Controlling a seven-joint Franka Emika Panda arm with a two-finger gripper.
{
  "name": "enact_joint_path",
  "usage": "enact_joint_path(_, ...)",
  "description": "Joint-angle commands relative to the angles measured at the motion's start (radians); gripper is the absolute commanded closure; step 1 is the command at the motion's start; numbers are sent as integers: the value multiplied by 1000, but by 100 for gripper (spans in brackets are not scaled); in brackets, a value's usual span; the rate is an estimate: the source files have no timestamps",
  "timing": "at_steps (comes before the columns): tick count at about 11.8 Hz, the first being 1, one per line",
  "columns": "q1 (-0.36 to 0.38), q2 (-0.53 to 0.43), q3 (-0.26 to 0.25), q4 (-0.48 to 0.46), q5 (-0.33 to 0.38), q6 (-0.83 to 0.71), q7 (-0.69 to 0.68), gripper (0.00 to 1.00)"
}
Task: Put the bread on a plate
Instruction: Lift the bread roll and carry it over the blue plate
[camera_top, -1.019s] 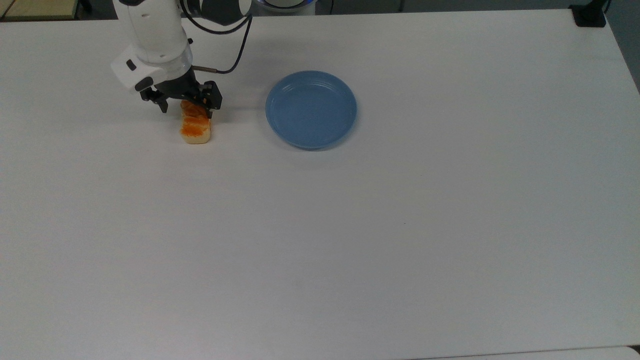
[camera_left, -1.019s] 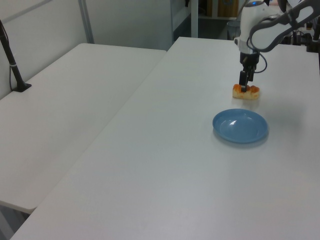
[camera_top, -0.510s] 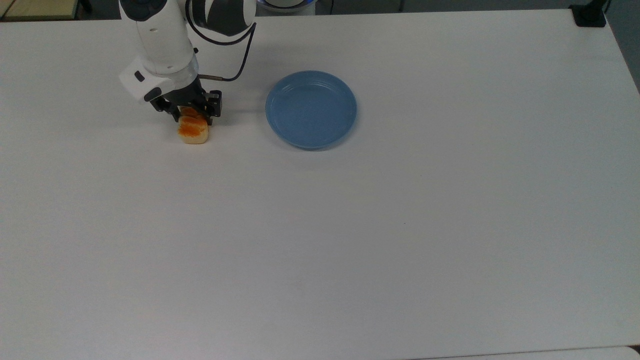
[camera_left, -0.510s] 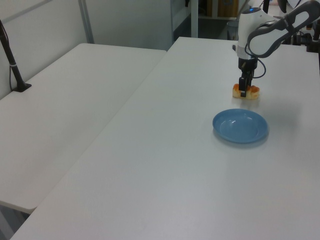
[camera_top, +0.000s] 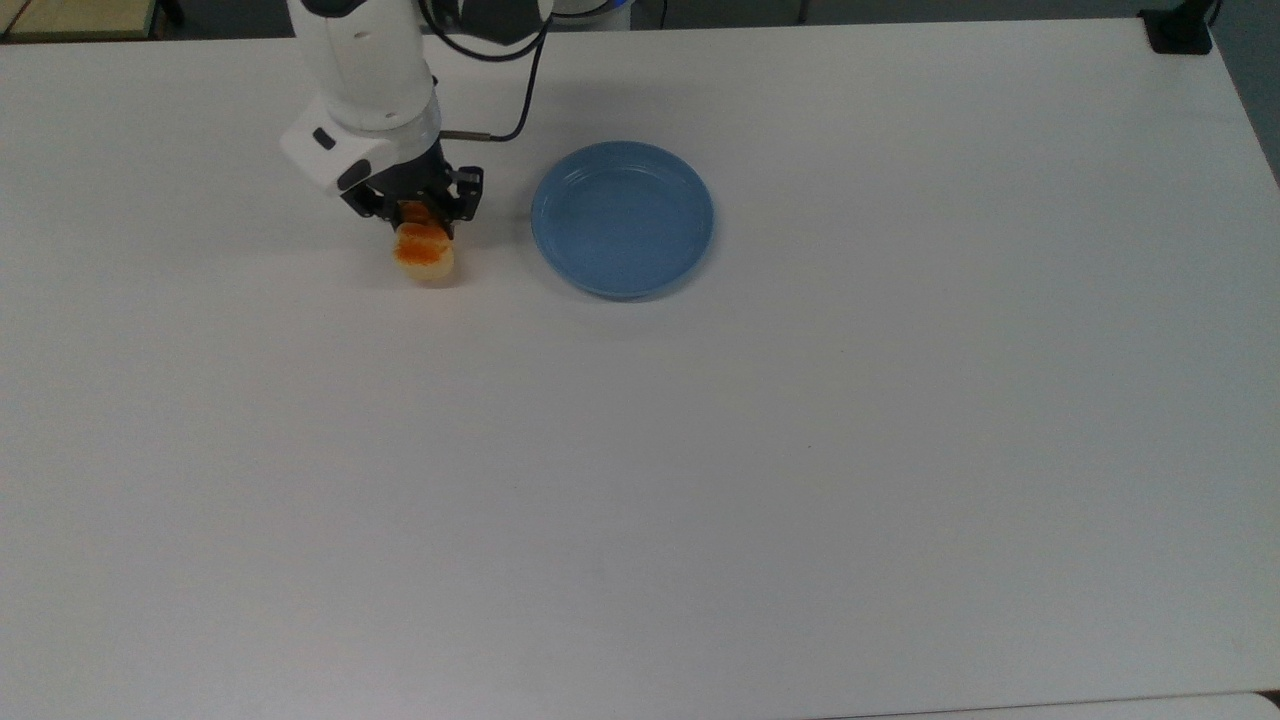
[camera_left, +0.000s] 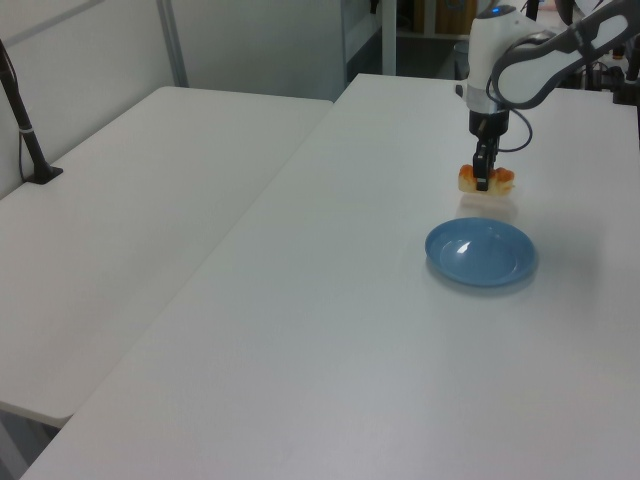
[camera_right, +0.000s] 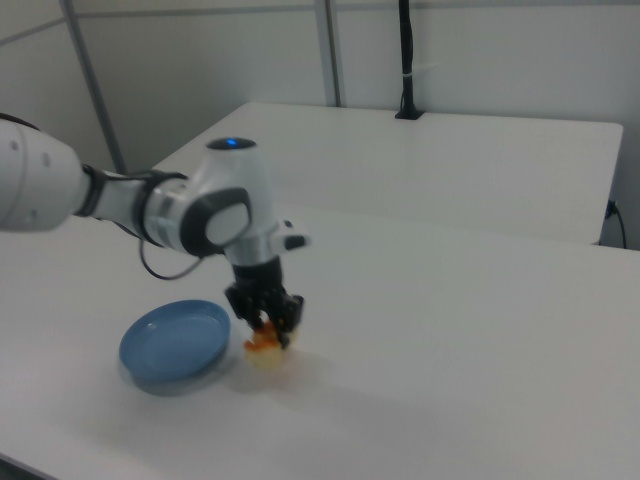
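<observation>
My gripper (camera_top: 420, 225) is shut on the bread (camera_top: 425, 252), a small loaf with an orange-brown top and cream sides. The bread (camera_left: 486, 180) hangs a little above the white table, with its shadow beneath it. In the right view the bread (camera_right: 263, 346) pokes out below the black fingers of my gripper (camera_right: 268, 328). The round blue plate (camera_top: 622, 219) lies on the table to the top view's right of the bread, with a gap between them. In the left view the plate (camera_left: 481, 252) sits nearer the camera than the bread. In the right view the plate (camera_right: 176, 343) is at the bread's left.
The white table (camera_top: 700, 480) stretches wide in front of the plate. A second white table (camera_left: 130, 200) adjoins it at the left view's left. A black post (camera_top: 1178, 30) stands at the top view's far right corner.
My gripper has closed on the bread, lifted it off the table and carried it towards the plate, to the top view's right.
</observation>
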Motion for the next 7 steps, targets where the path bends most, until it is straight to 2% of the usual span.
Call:
enact_joint_path(1, 155, -117, -5, -23, 1, -111, 47, 51)
enact_joint_path(4, 290, -108, -5, -64, 1, -85, 146, 51)
enact_joint_path(7, 352, -100, -5, -168, 1, 112, 254, 49)
